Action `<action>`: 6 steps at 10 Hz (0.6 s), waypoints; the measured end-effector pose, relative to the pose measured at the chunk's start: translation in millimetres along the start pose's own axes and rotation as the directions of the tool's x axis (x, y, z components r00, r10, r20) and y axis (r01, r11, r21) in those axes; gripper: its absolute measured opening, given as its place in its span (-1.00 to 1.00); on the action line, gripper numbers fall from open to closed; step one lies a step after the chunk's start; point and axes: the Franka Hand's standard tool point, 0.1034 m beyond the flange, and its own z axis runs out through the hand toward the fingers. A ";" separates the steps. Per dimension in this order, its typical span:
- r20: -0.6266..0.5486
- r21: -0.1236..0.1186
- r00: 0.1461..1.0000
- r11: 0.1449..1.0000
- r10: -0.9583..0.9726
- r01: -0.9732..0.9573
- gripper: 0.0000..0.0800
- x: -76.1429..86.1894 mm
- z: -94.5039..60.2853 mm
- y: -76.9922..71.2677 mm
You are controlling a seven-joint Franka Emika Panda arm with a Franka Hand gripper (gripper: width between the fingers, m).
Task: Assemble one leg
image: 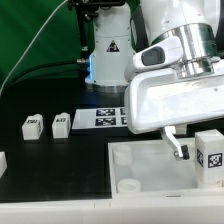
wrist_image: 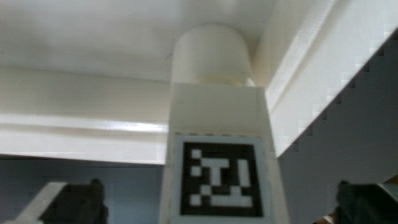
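A white leg point(wrist_image: 221, 120) with a black-and-white marker tag lies between my gripper's point(wrist_image: 217, 206) two dark fingers point(wrist_image: 71, 203), with a gap on each side; the gripper is open. Its rounded end points at the white tabletop point(wrist_image: 80, 100). In the exterior view this leg point(image: 210, 152) stands upright over the right side of the tabletop point(image: 150, 190), next to one visible finger point(image: 178, 146); the other finger is hidden. Whether the leg sits in a socket cannot be told.
Two more legs point(image: 31, 126) point(image: 61, 123) lie on the black table at the exterior view's left, and a third point(image: 3, 158) is at the left edge. The marker board point(image: 104, 117) lies behind the tabletop, in front of the robot base point(image: 108, 50).
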 end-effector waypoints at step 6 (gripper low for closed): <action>0.160 0.015 0.987 1.000 0.018 -0.021 0.62 16.3 -17.4 8.8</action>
